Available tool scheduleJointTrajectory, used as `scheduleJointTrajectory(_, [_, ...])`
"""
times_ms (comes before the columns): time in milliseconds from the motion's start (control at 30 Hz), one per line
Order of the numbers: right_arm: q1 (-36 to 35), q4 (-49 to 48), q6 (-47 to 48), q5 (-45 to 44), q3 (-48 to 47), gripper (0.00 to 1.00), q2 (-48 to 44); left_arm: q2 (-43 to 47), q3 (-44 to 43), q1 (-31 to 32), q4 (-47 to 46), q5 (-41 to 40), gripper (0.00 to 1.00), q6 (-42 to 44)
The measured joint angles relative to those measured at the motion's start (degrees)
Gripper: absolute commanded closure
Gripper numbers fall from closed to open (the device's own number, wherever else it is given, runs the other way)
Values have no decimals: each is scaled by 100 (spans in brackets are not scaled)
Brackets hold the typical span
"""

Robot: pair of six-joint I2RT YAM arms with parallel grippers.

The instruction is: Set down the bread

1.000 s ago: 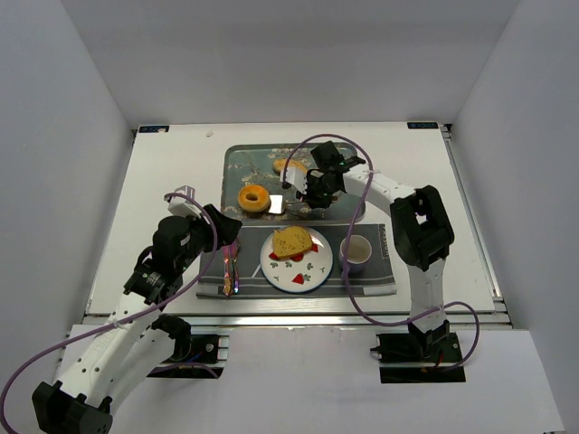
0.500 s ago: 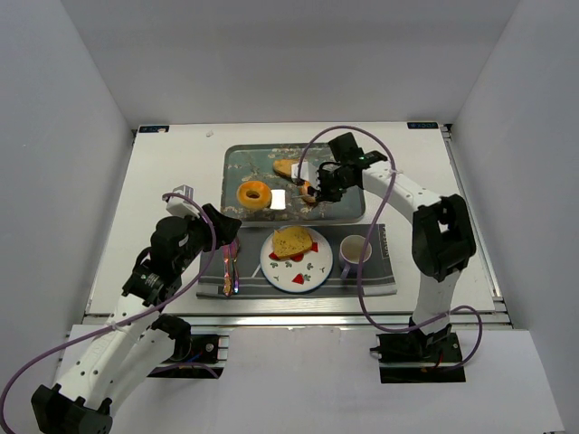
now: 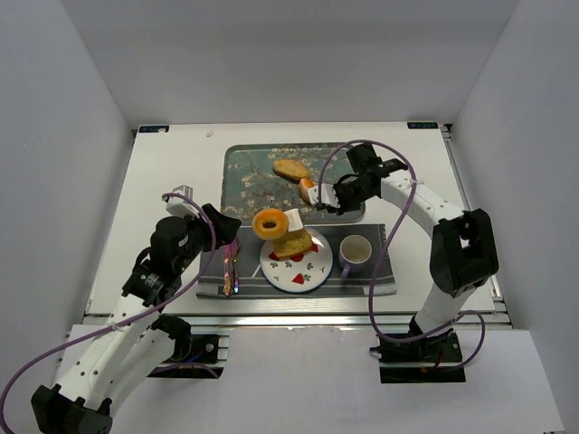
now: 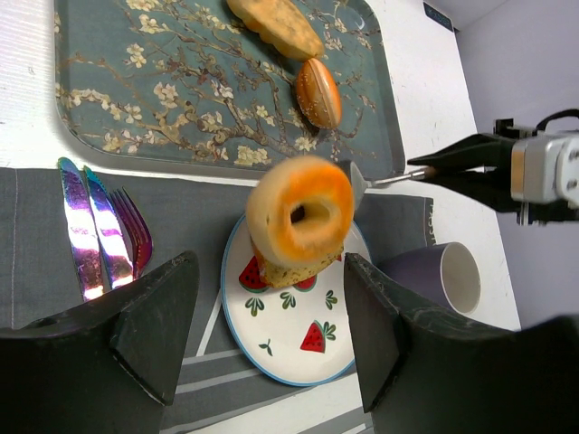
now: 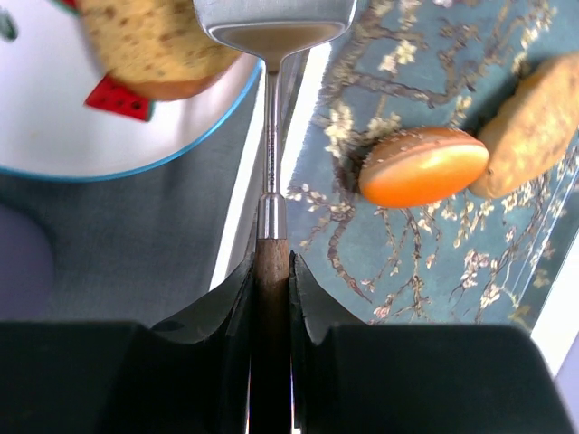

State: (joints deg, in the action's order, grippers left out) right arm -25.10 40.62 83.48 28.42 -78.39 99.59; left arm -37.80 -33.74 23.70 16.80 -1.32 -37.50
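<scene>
Lying on the desk (image 3: 172,181) are a flowered tray (image 3: 249,172) and a plate (image 3: 303,271). Above the plate's slice (image 3: 291,244), the ring-shaped bread (image 3: 269,223) tilts on a spatula (image 5: 271,221) clamped between the right fingers (image 5: 237,316). Nearby the left fingers (image 4: 154,325) are spread, holding nothing.

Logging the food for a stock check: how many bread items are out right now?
4: a long roll and a seeded bun on the tray, a slice on the plate, a bagel at the spatula blade above it.
</scene>
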Motion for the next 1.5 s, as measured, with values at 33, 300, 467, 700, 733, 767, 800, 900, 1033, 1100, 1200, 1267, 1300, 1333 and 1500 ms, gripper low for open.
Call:
scheduleJointTrajectory(33, [2,-2,138,-4,74,100,-50,0,0,0,2,-2,26,0])
scheduleJointTrajectory(300, [24,-87,879,-203,728,100,-476,15,0,0,0,-2,26,0])
scheduleJointTrajectory(467, [33,-492,1130,-444,1224,100,-824,20,0,0,-2,0,26,0])
scheduleJointTrajectory(700, [35,-1032,1246,-778,1545,100,-999,13,0,0,-7,2,26,0])
scheduleJointTrajectory(733, [35,-1086,1246,-820,1556,100,-1001,13,0,0,-7,2,26,0])
scheduleJointTrajectory(767, [35,-1139,1237,-866,1556,100,-999,13,0,0,-7,2,26,0])
scheduleJointTrajectory(800, [35,-1204,1202,-903,1556,100,-1001,13,0,0,-7,2,26,0])
scheduleJointTrajectory(900, [35,-1379,1097,-1005,1556,100,-1001,13,0,0,-7,2,26,0])
scheduleJointTrajectory(1033, [66,-1622,872,-1078,1556,100,-1001,15,0,0,-7,2,26,0])
scheduleJointTrajectory(1100, [109,-1755,734,-1102,1556,100,-1001,15,0,0,-7,2,26,0])
scheduleJointTrajectory(1200, [232,-1939,466,-1161,1554,100,-1001,15,0,0,-7,2,26,0])
scheduleJointTrajectory(1267, [372,-1996,219,-1198,1532,100,-1001,15,0,0,-7,2,26,0])
scheduleJointTrajectory(1300, [463,-2015,57,-1209,1517,100,-1001,15,0,0,-9,2,26,0])
scheduleJointTrajectory(1333, [564,-2052,-131,-1209,1506,100,-1003,15,0,0,-9,2,26,0])
scheduleJointTrajectory(1500, [1296,-2446,-1965,-1451,1585,100,-1145,15,0,0,-46,2,26,0])
